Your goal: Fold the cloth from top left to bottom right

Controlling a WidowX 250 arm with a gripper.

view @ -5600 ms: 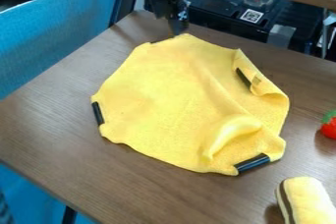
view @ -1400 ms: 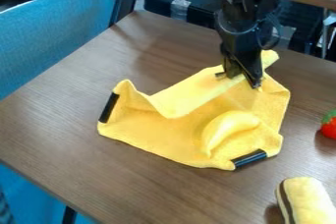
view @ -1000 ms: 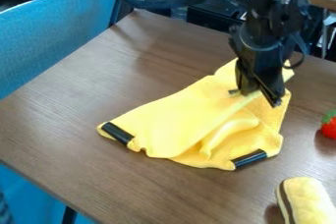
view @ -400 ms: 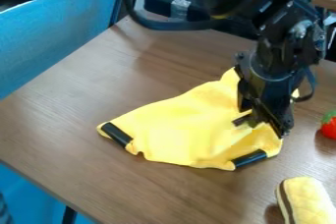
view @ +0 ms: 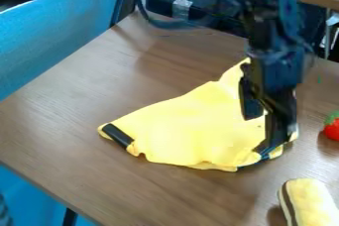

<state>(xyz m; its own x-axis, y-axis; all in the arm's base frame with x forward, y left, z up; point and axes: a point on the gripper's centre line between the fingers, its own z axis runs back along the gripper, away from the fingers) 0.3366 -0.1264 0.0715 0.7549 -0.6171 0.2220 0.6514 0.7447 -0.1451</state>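
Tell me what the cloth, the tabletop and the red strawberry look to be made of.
Cloth: soft matte fabric, perhaps microfiber, judging by its limp drape and wavy edge.
Tabletop: smooth wood or wood-look laminate, with brown grain streaks.
Strawberry: probably toy plastic, from its smooth, evenly red surface, though real fruit isn't ruled out.

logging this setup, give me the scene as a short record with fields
task: fold the cloth from top left to bottom right
cloth: yellow, doubled over, long slanted edge facing upper left
black strip: at the cloth's left corner
tool: open, over the cloth's right part
table: brown wood grain, under the cloth
strawberry: red with green top, right edge of view
yellow block: brown band along its side, lower right
blue fabric: beyond the table's upper left edge
fold state: looks mostly made, though the surface is uneven
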